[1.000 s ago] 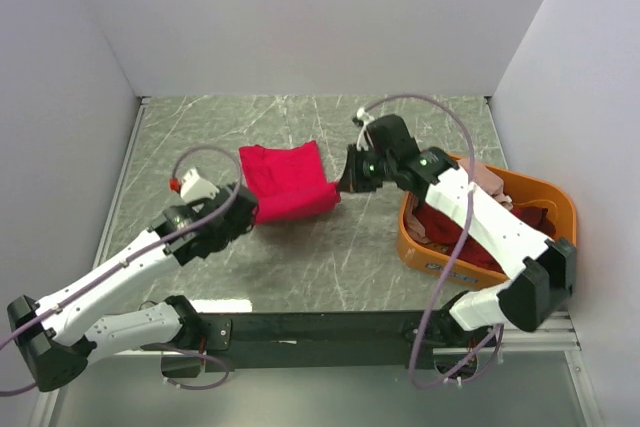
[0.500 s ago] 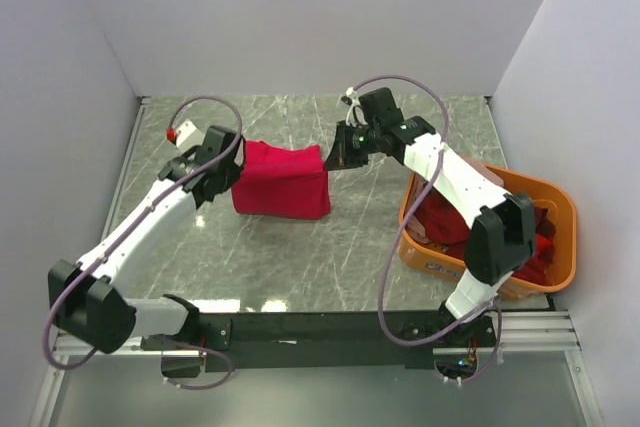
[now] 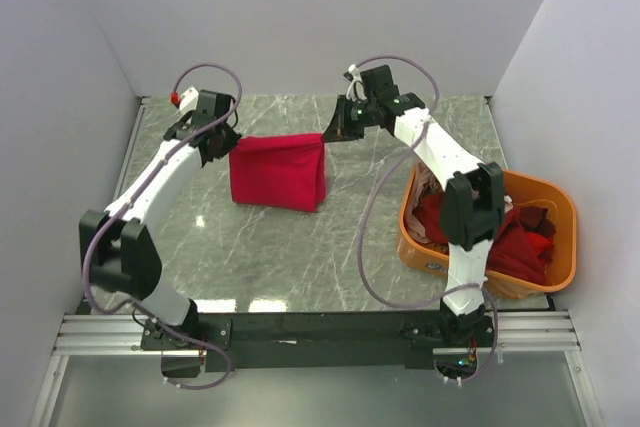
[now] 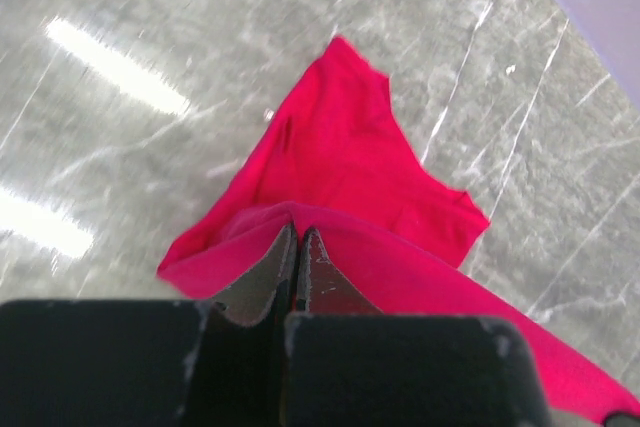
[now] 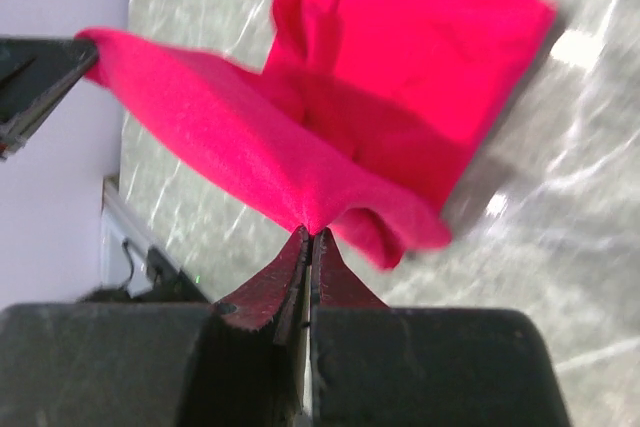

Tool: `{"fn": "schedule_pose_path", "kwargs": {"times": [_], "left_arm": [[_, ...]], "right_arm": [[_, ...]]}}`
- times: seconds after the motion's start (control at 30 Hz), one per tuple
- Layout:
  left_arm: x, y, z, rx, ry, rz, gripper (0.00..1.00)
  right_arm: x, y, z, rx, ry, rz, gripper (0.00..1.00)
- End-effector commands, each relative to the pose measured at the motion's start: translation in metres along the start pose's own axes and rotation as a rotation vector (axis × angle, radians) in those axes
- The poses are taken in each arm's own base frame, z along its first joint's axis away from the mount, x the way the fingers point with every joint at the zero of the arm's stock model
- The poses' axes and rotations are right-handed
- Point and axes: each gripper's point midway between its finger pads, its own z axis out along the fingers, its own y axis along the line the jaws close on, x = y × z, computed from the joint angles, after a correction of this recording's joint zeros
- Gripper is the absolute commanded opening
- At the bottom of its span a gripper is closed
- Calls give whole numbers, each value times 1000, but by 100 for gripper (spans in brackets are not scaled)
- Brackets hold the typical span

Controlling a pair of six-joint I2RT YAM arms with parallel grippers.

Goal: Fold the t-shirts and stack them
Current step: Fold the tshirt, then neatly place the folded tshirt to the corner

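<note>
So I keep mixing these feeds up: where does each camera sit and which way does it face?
Top external: fixed above and behind the robot, looking down on the table; both arms show, left claw and right claw stretching the crimson-pink t-shirt.
Left wrist: on the left arm, looking down past its shut claw at the t-shirt.
Right wrist: on the right arm, looking past its shut claw along the t-shirt toward the left claw.
Shared: all three see the t-shirt.

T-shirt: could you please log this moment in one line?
t-shirt: stretched between both | left end effector: shut | right end effector: shut
</note>
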Motion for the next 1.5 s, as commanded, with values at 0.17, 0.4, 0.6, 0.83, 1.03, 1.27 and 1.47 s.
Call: {"fn": "schedule_pose_path", "kwargs": {"times": [0.17,0.4,0.6,0.83,1.03,1.27,1.47], "left_arm": [[-34,-26,56,18,-31,41,1],[-22,-29,111,24,52,84,99],[-2,-14,123,3,102,140,99],[18,-4,109,72,128,153,99],[51,12,114,91,213,193,99],[83,38,124,40,299,221,76],[105,43,125,89,346,276,62]], "right_arm": [[-54,-40,34,31,-57,17,0],[-83,-65,69,-1,-82,57,74],[-88,-64,61,-11,-104,26,80],[-62,-60,41,43,-89,-53,81],[-40,-43,27,68,-73,-125,81],[-30,-19,2,63,-101,-175,81],[-18,1,-28,31,-146,-195,81]]}}
